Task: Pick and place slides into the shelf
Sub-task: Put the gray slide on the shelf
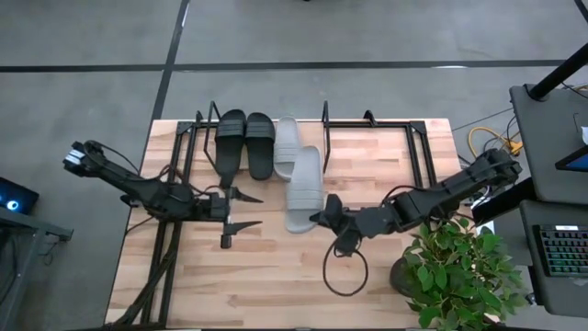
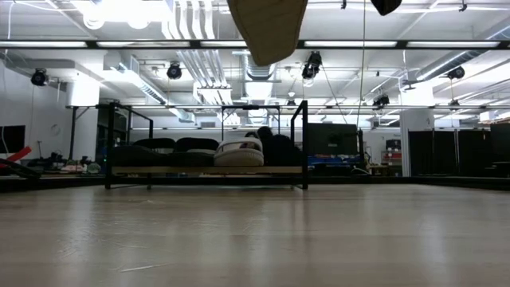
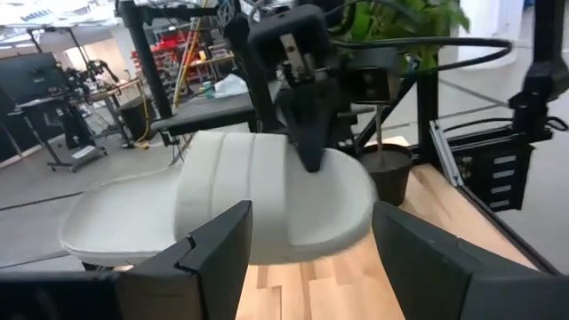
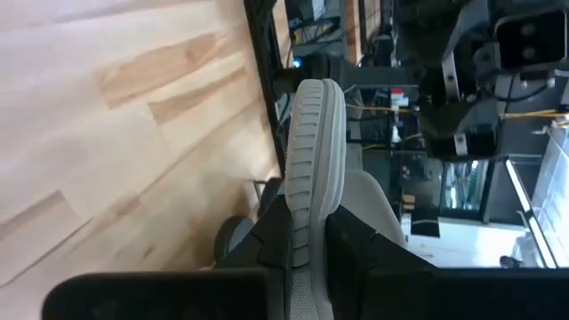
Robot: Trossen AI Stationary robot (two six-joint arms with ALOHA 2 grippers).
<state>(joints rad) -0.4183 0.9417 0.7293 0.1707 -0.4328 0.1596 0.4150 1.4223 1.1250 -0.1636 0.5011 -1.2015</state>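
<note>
The black wire shelf (image 1: 404,138) stands along the table's far edge, with two black slides (image 1: 244,142) and one grey slide (image 1: 286,140) lying side by side on its board. In the low view the shelf (image 2: 207,169) shows them in a row. My right gripper (image 1: 323,219) is shut on the second grey slide (image 1: 301,188), just in front of the shelf. Its sole (image 2: 267,28) hangs at the top of the low view. My left gripper (image 1: 246,210) is open, left of that slide and clear of it, and faces it (image 3: 311,240). My right gripper pinches the held grey slide at its right rim near the near end (image 4: 307,191), one finger on the footbed (image 3: 307,133) and the other under the sole. The fingers come about level from the table's right. The slide is lifted clear and roughly level.
A potted plant (image 1: 459,267) stands at the table's near right corner, beside the right arm. A black cable loop (image 1: 344,271) hangs from the right gripper's wrist. The shelf's right half (image 1: 367,152) has free board.
</note>
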